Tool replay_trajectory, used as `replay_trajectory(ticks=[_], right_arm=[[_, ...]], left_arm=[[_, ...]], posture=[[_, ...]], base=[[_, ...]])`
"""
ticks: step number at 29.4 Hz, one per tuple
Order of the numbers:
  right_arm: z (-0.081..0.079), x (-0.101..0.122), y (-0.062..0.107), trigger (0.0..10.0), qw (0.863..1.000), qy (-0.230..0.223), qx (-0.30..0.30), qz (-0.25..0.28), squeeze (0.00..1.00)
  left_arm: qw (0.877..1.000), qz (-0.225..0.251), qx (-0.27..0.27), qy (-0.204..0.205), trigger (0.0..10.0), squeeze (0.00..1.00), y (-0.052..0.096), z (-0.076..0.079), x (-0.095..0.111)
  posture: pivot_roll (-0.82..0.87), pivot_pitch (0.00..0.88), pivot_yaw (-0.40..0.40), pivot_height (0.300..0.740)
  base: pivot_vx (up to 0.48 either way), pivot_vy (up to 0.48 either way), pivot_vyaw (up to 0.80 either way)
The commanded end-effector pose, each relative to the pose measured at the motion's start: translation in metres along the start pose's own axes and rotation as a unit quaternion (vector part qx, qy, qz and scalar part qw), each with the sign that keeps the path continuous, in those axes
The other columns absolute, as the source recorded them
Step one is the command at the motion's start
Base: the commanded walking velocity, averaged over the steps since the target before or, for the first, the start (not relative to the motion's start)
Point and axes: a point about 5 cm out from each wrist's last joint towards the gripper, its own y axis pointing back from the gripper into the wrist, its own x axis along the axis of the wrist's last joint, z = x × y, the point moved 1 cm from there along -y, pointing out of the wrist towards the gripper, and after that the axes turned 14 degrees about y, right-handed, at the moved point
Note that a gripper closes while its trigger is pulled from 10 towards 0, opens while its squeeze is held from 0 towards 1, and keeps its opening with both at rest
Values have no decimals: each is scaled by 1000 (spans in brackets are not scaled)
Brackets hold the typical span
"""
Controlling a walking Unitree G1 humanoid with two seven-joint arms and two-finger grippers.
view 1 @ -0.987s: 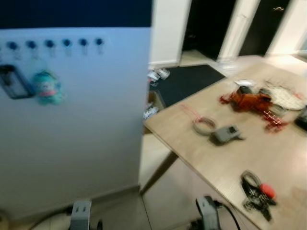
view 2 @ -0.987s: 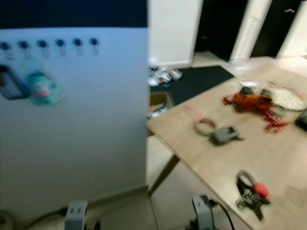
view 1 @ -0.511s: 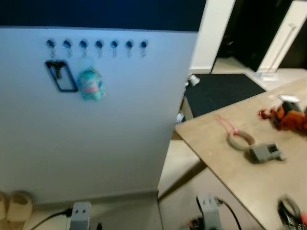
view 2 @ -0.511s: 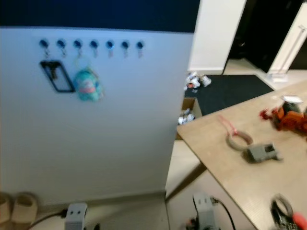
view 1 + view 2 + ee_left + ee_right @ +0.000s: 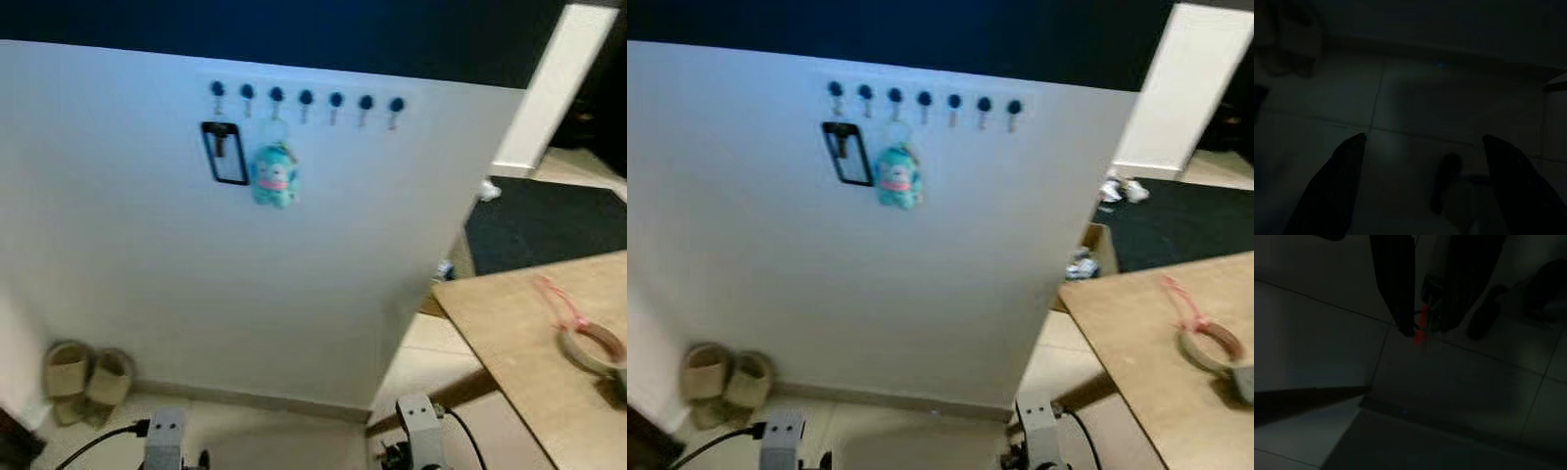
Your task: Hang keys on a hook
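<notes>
Blue hooks (image 5: 306,98), teal plush (image 5: 273,177), white wall (image 5: 118,235).

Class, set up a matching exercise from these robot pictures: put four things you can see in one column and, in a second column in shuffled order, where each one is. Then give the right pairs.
Things
1. teal plush charm
2. pair of beige slippers
3. roll of tan tape
4. black rectangular frame tag

Places
A. on the floor at the foot of the white wall
B. on the wooden table
C. hanging from a hook, right of the black tag
D. hanging at the left end of the hook row

Pairs: 1-C, 2-A, 3-B, 4-D
</notes>
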Motion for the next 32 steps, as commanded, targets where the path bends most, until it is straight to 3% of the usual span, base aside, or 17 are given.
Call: replay_trajectory(ticks=[1, 4, 7, 21, 32], right_arm=[[1, -5, 2, 10000, 1000, -3, -3, -9, 0], [1, -5, 2, 10000, 1000, -5, -5, -8, 0], [1, -7, 2, 10000, 999, -35, -11, -9, 0], [-1, -12, 3, 10000, 999, -41, -10, -15, 0], [-2, -12, 3, 10000, 999, -43, -10, -15, 0]], left_arm=[[1000, 4, -8, -3, 10000, 0, -2, 5, 3], [1000, 9, -10, -2, 10000, 0, -4, 8, 7], [1000, 12, -14, -3, 10000, 0, -5, 10, 10], [999, 15, -33, 1, 10000, 0, -5, 15, 11], [999, 15, -43, 1, 10000, 0, -5, 17, 11]], posture=[[73, 26, -62, 740], [73, 26, -61, 740], [73, 27, -58, 740], [74, 29, -59, 740], [75, 30, -60, 740]], base=[[0, 0, 800], [0, 0, 800], [0, 0, 0], [0, 0, 0], [0, 414, 0]])
